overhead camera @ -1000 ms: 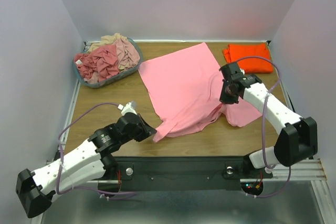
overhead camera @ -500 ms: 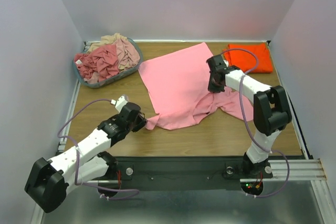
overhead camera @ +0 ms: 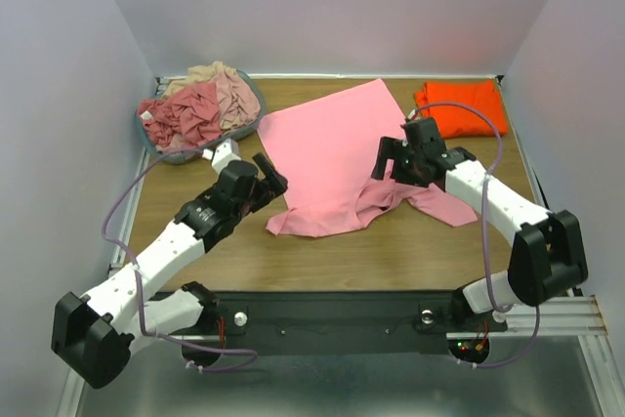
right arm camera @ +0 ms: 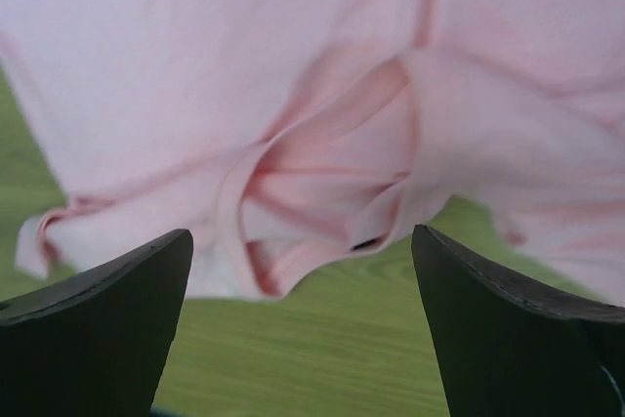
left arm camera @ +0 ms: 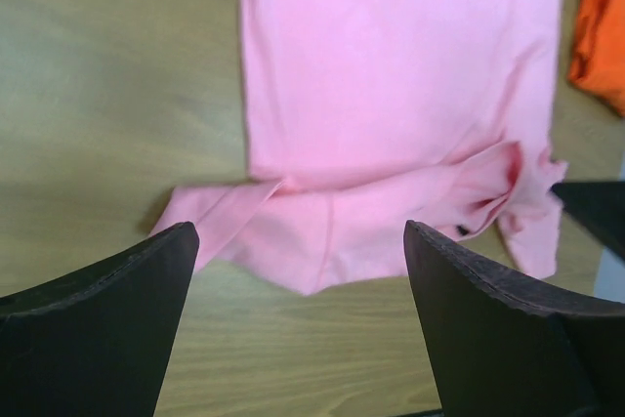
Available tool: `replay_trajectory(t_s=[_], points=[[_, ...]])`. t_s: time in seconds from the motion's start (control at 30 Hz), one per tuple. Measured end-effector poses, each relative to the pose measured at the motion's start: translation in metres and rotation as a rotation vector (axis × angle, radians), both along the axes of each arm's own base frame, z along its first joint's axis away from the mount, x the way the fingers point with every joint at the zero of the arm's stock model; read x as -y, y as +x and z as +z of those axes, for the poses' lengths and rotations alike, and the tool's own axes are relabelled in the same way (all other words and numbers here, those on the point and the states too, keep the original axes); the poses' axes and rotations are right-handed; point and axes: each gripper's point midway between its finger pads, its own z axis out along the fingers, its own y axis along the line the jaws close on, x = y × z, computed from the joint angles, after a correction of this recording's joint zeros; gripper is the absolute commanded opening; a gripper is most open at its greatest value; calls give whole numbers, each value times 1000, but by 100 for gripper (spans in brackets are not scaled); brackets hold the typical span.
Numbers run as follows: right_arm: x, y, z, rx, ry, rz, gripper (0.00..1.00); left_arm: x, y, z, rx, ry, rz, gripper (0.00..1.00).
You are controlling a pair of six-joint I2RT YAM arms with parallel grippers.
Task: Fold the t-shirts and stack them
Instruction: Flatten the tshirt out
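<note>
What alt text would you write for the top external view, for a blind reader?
A light pink t-shirt lies on the wooden table, its near edge bunched, with the open left gripper at its left edge and the open right gripper over its right part. A folded orange t-shirt lies far right; a basket of crumpled shirts stands far left.

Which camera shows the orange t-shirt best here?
Top external: the folded orange t-shirt shows almost whole at far right, crossed only by a thin cable. Left wrist catches only a blurred edge of it; right wrist shows none.
</note>
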Motion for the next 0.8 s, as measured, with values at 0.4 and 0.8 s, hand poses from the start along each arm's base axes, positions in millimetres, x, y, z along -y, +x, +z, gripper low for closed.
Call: replay_trajectory(t_s=[0.4, 0.8], points=[[-128, -76, -40, -109, 220, 302, 100, 62, 175, -14, 9, 162, -74, 98], [-94, -102, -76, -158, 243, 85, 100, 51, 187, -107, -170, 269, -105, 97]])
